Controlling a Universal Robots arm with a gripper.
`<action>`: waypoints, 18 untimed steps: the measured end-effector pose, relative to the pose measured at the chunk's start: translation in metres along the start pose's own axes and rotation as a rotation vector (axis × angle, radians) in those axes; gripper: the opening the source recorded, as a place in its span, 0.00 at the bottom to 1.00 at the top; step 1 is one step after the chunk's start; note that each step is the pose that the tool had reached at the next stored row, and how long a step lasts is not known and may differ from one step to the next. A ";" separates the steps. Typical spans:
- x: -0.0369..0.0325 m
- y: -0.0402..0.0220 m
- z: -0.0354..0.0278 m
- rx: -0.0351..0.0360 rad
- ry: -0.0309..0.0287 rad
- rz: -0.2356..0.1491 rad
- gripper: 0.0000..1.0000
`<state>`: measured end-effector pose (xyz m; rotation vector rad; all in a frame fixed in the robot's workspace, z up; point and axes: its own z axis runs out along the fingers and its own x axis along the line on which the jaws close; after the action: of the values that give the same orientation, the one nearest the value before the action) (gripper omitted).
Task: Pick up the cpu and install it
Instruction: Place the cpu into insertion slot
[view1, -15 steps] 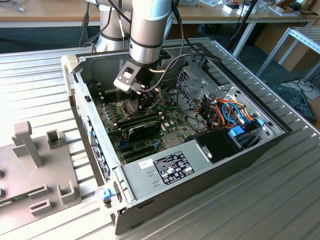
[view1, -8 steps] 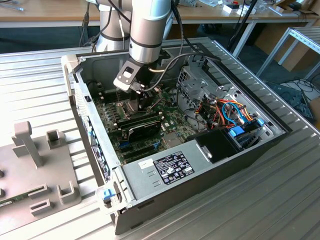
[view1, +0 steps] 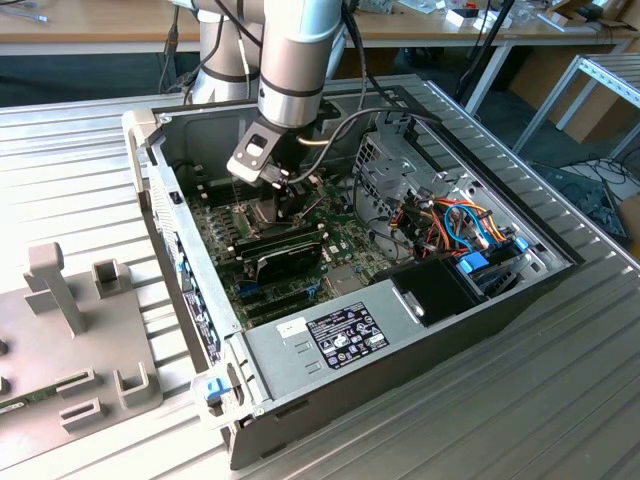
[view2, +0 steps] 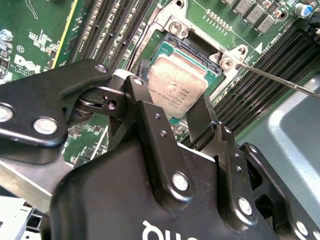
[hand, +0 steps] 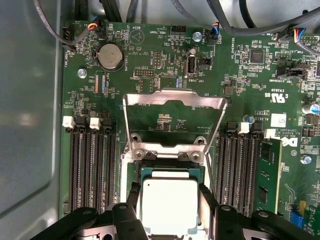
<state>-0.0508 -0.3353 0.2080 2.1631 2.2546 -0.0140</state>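
— Second wrist view, what do you make of it? Has it got the chip in?

— Nearly, I'd say. The cpu (view2: 177, 87) sits between the fingers (view2: 201, 116) of the gripper (view2: 173, 96), right over the socket (view2: 195, 52) on the green motherboard (view2: 30, 45). The picking-up is done, that much is plain.

— Gripping it, or letting go?

— Gripping, by the look of it. In the first wrist view the two black fingers lie against opposite edges of the chip. I can make out no gap on either side, so I'd call it pinched.

— And seated?

— Can't tell. It lies flat and square to the socket, but whether it rests on the contacts or hangs just above them I couldn't say.

— What's left, then?

— The hinged metal frame (hand: 175, 102) stands swung open at one end of the socket, and the thin lever (view2: 280, 80) is free of it. So nothing is clamped down yet.

— How does the chip look?

— Small, flat and square, with a dull silver-grey lid, faint marking on top and a green edge showing round it. No tilt that I can see. Black memory slots (hand: 90, 170) run in rows on either side of the socket. In the exterior view the arm (view1: 295, 50) reaches down into the open computer case (view1: 170, 220).
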 end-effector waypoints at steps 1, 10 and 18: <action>0.0000 0.0000 0.0000 0.0001 -0.0001 0.000 0.55; 0.0016 -0.0002 0.0026 0.0000 0.0002 0.002 0.55; 0.0025 -0.0002 0.0051 -0.0003 0.0004 0.003 0.55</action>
<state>-0.0511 -0.3330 0.2028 2.1671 2.2509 -0.0131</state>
